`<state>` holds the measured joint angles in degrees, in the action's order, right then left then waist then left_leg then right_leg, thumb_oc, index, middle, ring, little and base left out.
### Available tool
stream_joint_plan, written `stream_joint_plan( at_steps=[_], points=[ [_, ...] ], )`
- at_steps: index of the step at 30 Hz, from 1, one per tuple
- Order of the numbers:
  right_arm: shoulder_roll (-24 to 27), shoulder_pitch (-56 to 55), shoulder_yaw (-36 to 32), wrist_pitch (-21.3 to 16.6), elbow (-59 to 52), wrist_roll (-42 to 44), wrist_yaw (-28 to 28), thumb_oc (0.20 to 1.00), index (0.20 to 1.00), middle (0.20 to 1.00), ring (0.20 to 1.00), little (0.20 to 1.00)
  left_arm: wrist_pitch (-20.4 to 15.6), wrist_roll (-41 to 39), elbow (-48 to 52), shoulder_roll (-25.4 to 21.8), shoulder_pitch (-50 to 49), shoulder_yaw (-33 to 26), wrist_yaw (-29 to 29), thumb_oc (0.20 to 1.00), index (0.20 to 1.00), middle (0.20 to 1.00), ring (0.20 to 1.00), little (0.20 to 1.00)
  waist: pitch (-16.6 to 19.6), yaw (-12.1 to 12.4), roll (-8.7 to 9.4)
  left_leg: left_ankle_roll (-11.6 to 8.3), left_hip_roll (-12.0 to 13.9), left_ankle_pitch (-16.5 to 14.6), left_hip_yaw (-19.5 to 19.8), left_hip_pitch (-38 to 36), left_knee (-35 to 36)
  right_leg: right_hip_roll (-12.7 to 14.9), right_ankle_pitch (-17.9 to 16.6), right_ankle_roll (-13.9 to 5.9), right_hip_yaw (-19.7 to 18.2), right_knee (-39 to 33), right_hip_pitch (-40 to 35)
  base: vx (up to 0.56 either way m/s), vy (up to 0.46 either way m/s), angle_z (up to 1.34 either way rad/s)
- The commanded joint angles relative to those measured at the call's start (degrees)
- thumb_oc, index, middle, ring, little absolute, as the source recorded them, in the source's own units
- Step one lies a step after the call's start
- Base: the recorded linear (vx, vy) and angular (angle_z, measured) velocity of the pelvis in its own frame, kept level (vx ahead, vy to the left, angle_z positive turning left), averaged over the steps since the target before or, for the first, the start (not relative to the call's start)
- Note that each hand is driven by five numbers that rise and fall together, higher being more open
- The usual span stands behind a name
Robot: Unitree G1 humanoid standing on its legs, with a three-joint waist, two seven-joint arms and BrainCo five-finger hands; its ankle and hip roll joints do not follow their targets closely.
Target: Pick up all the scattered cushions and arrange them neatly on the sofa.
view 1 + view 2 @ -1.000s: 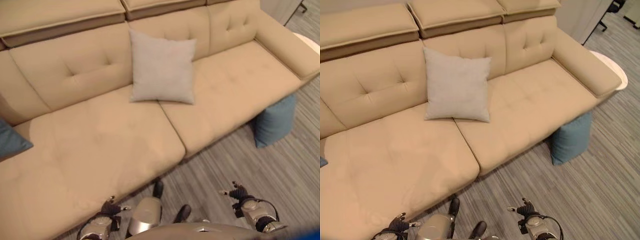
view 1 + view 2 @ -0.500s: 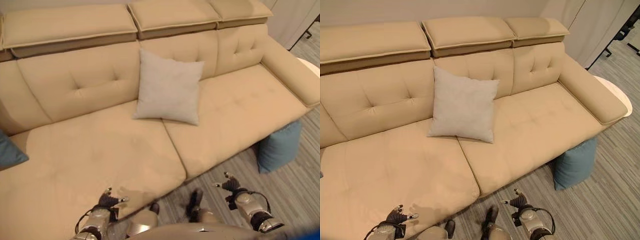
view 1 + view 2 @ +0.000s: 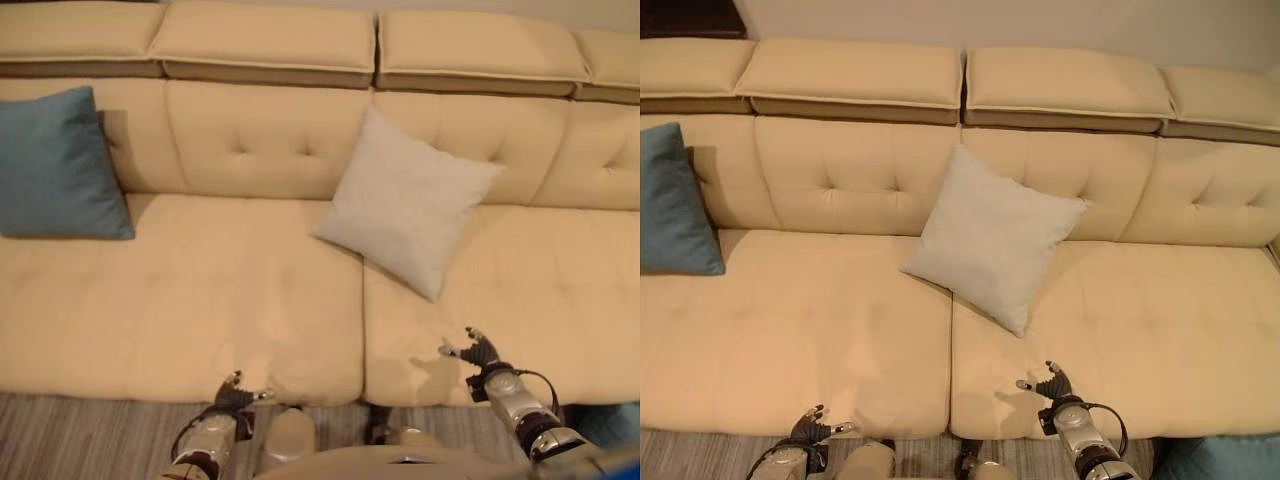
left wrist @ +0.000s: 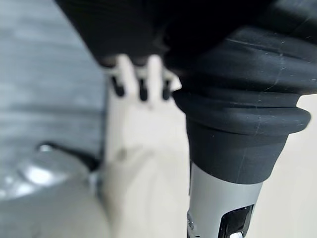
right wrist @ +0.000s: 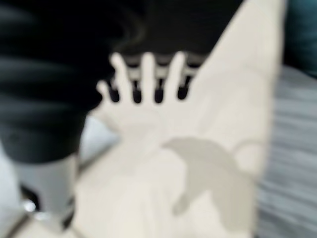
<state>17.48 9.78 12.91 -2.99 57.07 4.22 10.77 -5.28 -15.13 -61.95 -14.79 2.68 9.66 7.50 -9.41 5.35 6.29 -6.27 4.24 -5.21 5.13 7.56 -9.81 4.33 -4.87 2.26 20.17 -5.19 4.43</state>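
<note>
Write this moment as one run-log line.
left hand: open, empty | right hand: open, empty | grey cushion, blue cushion: on sofa

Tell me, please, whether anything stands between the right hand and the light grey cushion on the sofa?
Nothing visible does. The right hand hovers open over the seat's front edge, and only bare beige sofa seat lies between it and the light grey cushion leaning on the backrest.
</note>
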Motion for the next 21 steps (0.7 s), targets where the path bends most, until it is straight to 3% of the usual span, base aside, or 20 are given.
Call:
stream_joint_plan(
  at_steps=[1, 4, 11, 21],
  points=[
    [1.58, -1.17, -2.24, -1.43, -3.33, 1.76, 1.36, 1.000, 1.000, 1.000, 1.000, 1.000, -1.21, 0.20, 2.31, -2.59, 2.42, 1.18, 0.45, 1.000, 1.000, 1.000, 1.000, 1.000, -0.35, 0.28, -1.48, 1.89, -0.76, 7.30, -4.76, 2.09, 8.57, 2.98, 3.56, -10.97, 0.01, 3.52, -1.00, 0.18, 0.042, 0.91],
    [1.35, -0.05, -1.71, -1.96, -5.58, 1.09, 1.85, 1.000, 1.000, 1.000, 1.000, 1.000, -1.65, 0.00, 2.59, -3.03, 1.80, 1.02, 0.97, 1.000, 1.000, 1.000, 1.000, 1.000, -1.02, 0.91, -0.81, 2.19, -2.26, 5.69, -1.69, 1.94, 6.84, 3.23, 3.45, -11.08, -1.93, 5.18, -0.28, 0.14, 0.091, -0.20],
    [1.94, 5.83, -5.25, -4.03, -12.41, 2.39, 7.74, 1.000, 1.000, 1.000, 1.000, 1.000, -3.09, -1.55, 4.25, -4.09, 1.86, 0.90, 3.02, 1.000, 1.000, 1.000, 1.000, 1.000, -3.68, 1.45, -1.22, 3.73, -3.38, 5.69, -2.73, 4.86, 7.99, 4.48, 2.40, -11.52, -4.25, 5.33, 3.89, -0.01, 0.124, -0.27],
    [3.38, 19.24, -8.54, -6.26, -12.54, 5.23, 19.06, 1.000, 1.000, 1.000, 1.000, 1.000, -5.93, -4.74, 9.16, -3.74, 3.85, 4.97, 6.19, 1.000, 1.000, 1.000, 1.000, 1.000, -9.10, 3.22, -4.39, 3.84, -4.43, 7.98, -2.49, 11.16, 9.41, 6.29, -0.17, -11.82, -3.83, 5.49, 10.94, -0.04, 0.067, 0.01]
  ],
)
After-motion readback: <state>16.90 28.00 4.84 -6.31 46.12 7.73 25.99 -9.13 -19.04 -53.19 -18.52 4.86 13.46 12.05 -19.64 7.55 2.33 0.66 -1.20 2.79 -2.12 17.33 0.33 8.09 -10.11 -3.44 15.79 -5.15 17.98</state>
